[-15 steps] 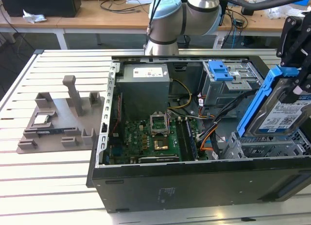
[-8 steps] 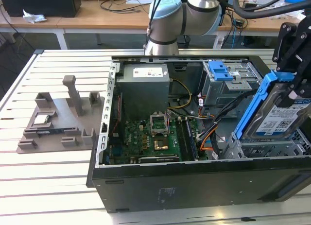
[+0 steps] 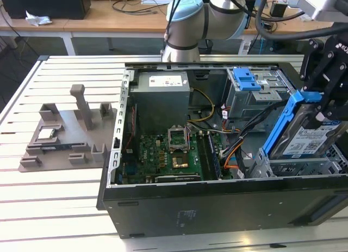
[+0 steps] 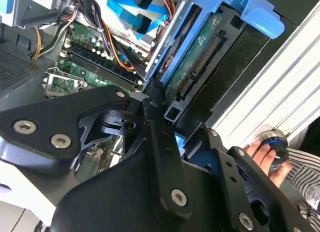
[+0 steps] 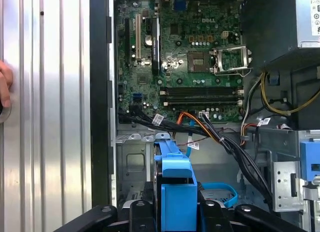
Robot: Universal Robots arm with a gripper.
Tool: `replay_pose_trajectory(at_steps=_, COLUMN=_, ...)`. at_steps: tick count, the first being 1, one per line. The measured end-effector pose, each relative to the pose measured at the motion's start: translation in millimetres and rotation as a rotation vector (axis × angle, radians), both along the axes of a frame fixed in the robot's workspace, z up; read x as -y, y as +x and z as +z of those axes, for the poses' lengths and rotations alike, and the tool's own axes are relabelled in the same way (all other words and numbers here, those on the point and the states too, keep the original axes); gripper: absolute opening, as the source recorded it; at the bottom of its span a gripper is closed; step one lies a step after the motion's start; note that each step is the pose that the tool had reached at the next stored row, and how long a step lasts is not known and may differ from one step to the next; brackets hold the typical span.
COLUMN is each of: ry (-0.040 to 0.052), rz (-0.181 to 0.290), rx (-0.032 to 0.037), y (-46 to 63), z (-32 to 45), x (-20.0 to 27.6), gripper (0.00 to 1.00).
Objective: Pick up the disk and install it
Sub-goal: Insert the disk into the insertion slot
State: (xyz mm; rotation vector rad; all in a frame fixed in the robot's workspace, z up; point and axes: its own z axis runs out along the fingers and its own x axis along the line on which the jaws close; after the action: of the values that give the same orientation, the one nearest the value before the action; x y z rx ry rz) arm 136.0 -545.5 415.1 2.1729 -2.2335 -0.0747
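Note:
The disk is a silver drive with a white label and blue side rails. It hangs tilted, nearly on edge, over the drive bay at the exterior view's right end of the open computer case. My gripper is shut on its upper end from above. The second wrist view shows the disk's green circuit-board underside and connector between blue rails, running away from the black fingers. In the first wrist view the disk's blue rail end sits between the two finger arms, above the case floor.
The open case holds a motherboard, a grey power supply, a drive cage with a blue latch and loose cables. A grey fixture lies on the slatted table. A person's hand rests beside the case.

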Motion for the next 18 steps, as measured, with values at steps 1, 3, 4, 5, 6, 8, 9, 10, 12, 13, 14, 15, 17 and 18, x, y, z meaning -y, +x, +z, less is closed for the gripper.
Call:
replay_pose_trajectory(at_steps=1, ry=0.0, rz=0.0, rx=-0.0002, y=0.1, z=-1.8, x=0.0, gripper=0.37)
replay_pose_trajectory(at_steps=3, ry=-0.0001, rz=0.0, rx=-0.0006, y=0.2, z=-6.4, x=0.0, gripper=0.37)
replay_pose_trajectory(at_steps=4, ry=-0.0002, rz=0.0, rx=-0.0009, y=0.2, z=-9.4, x=0.0, gripper=0.37)
replay_pose_trajectory(at_steps=5, ry=-0.0001, rz=0.0, rx=-0.0009, y=0.2, z=-10.5, x=0.0, gripper=0.37)
replay_pose_trajectory(at_steps=6, ry=-0.0002, rz=0.0, rx=-0.0009, y=0.2, z=-11.1, x=-0.1, gripper=0.37)
replay_pose_trajectory(at_steps=8, ry=-0.0002, rz=0.0, rx=-0.0009, y=0.3, z=-11.1, x=0.0, gripper=0.37)
replay_pose_trajectory(at_steps=9, ry=-0.0001, rz=0.0, rx=-0.001, y=0.3, z=-11.2, x=0.0, gripper=0.37)
replay_pose_trajectory(at_steps=10, ry=-0.0001, rz=0.0, rx=-0.001, y=0.3, z=-11.3, x=0.0, gripper=0.37)
replay_pose_trajectory(at_steps=12, ry=-0.0001, rz=0.0, rx=-0.001, y=0.3, z=-11.3, x=0.0, gripper=0.37)
replay_pose_trajectory(at_steps=13, ry=-0.0001, rz=0.0, rx=-0.0009, y=0.3, z=-11.4, x=0.0, gripper=0.37)
replay_pose_trajectory(at_steps=14, ry=0.0005, rz=0.0, rx=-0.001, y=0.2, z=-11.5, x=-0.1, gripper=0.37)
replay_pose_trajectory(at_steps=15, ry=0.0, rz=0.0, rx=-0.001, y=0.2, z=-11.5, x=-0.1, gripper=0.38)
replay_pose_trajectory(at_steps=17, ry=-0.0003, rz=0.0, rx=-0.0009, y=0.3, z=-11.5, x=0.0, gripper=0.44)
replay_pose_trajectory(at_steps=18, ry=0.0, rz=0.0, rx=-0.001, y=0.3, z=-11.6, x=0.0, gripper=0.44)
